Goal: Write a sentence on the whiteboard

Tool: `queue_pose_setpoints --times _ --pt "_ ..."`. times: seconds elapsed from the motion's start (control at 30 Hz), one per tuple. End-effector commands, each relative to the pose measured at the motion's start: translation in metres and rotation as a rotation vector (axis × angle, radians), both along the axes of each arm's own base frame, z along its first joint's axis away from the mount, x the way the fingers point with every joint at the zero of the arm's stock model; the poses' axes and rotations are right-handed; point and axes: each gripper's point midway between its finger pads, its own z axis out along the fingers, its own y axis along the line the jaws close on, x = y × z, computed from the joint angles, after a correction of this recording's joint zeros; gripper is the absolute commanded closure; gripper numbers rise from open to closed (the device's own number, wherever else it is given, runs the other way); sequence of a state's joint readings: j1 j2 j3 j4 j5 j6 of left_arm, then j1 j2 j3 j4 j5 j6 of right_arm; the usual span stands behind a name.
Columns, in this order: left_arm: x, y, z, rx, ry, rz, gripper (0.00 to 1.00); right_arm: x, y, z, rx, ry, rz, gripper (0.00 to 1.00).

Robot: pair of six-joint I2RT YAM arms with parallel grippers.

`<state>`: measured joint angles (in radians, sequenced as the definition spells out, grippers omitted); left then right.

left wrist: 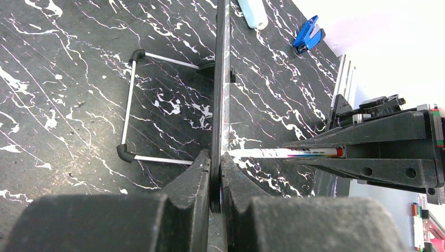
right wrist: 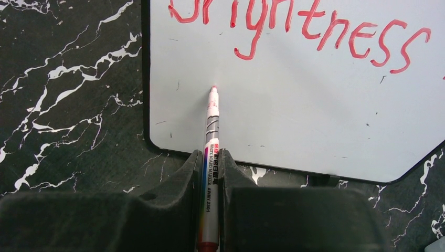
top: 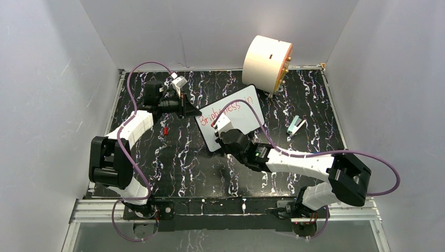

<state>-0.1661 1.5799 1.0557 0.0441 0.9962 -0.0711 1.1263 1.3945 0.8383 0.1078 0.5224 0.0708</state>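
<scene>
Closest to me, my right hand [right wrist: 211,157] is pressed together on a red whiteboard marker [right wrist: 212,123], pinching it by its rear half with the label facing up and the nib pointing away. I judge the marker to be light and stiff with a smooth barrel that could twist between the pads, so a hold this far back suits it. The nib sits on bare white just under the "g", though I cannot tell whether it is touching. Ahead of it is the whiteboard [right wrist: 294,121], thin, rigid and glossy, surely light enough to skid or tip under pen pressure. The sentence [right wrist: 315,31] has 1 red line so far, beginning "Brightness", and everything beneath that line is blank. Farther out, my left hand [left wrist: 215,163] is clamped on the board's rim, 1 finger on each face, which I think is the right place to brace it. Behind the board a wire stand [left wrist: 128,105] props it on the desk [top: 173,163].
</scene>
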Motion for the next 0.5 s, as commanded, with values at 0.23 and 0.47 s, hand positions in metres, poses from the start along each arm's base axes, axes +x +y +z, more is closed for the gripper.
queue_pose_setpoints --times 0.23,0.47 --pt "-0.008 0.001 -0.031 0.086 0.072 0.026 1.00 0.009 0.007 0.019 0.027 -0.033 -0.035 1.00" --pt "-0.008 0.001 -0.031 0.086 0.074 0.025 1.00 0.006 -0.002 0.008 -0.010 -0.002 -0.058 1.00"
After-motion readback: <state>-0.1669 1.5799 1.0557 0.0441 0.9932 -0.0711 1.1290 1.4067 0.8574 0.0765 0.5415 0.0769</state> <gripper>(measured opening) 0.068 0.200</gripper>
